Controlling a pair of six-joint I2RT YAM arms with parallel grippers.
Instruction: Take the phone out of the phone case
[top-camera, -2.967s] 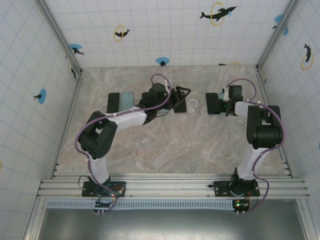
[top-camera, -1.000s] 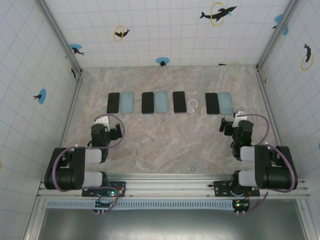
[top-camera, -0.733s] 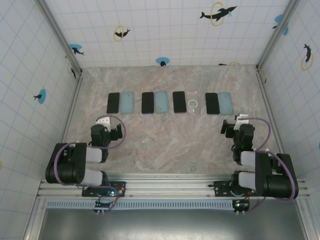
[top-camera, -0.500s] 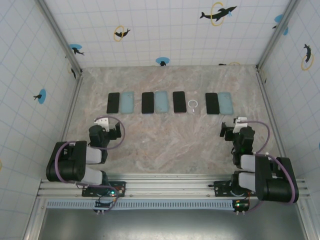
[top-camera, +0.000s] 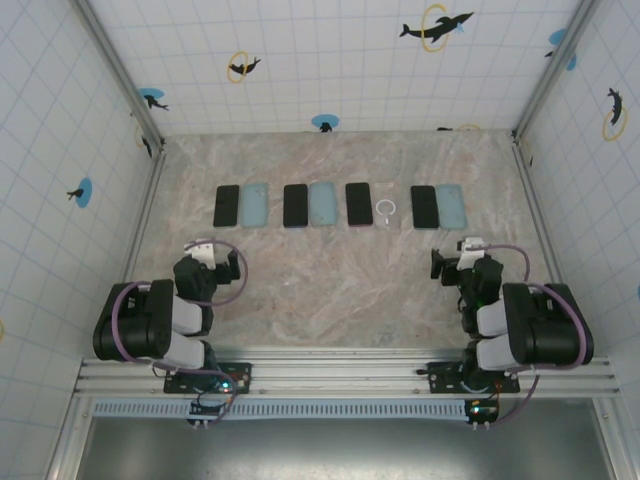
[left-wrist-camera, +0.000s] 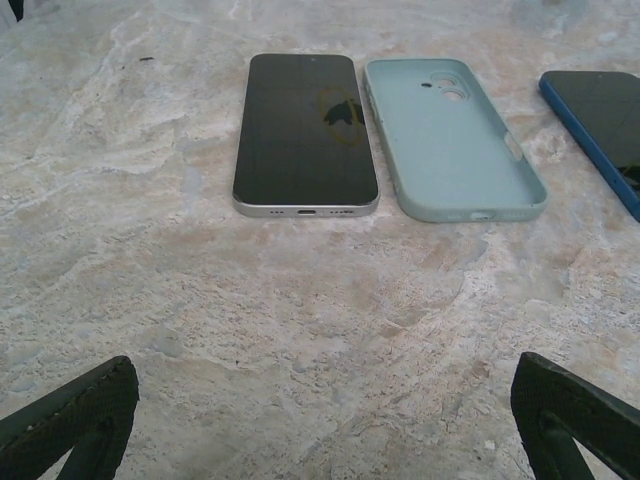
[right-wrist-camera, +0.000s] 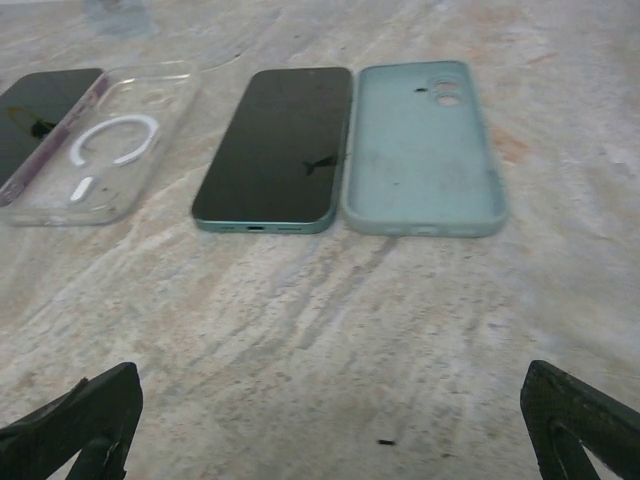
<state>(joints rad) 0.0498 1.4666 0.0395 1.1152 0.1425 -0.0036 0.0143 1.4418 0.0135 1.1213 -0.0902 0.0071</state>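
Several dark phones lie in a row across the far half of the table, each beside an empty case. In the left wrist view a silver-edged phone lies left of a teal case, just apart from it. A teal-edged phone in the right wrist view sits between a clear case with a white ring and a teal case. My left gripper and right gripper are both open and hold nothing. They hang low over bare table, well short of the row.
A blue-edged phone shows at the right edge of the left wrist view. Another phone lies left of the clear case. Tiled walls and metal rails close in the marble table. Both arms are folded back near their bases.
Three seconds ago both grippers were out at the row of phones. Both arms have since folded back toward the near edge, and in the last second they drew in slightly further. The phones and cases have not moved.
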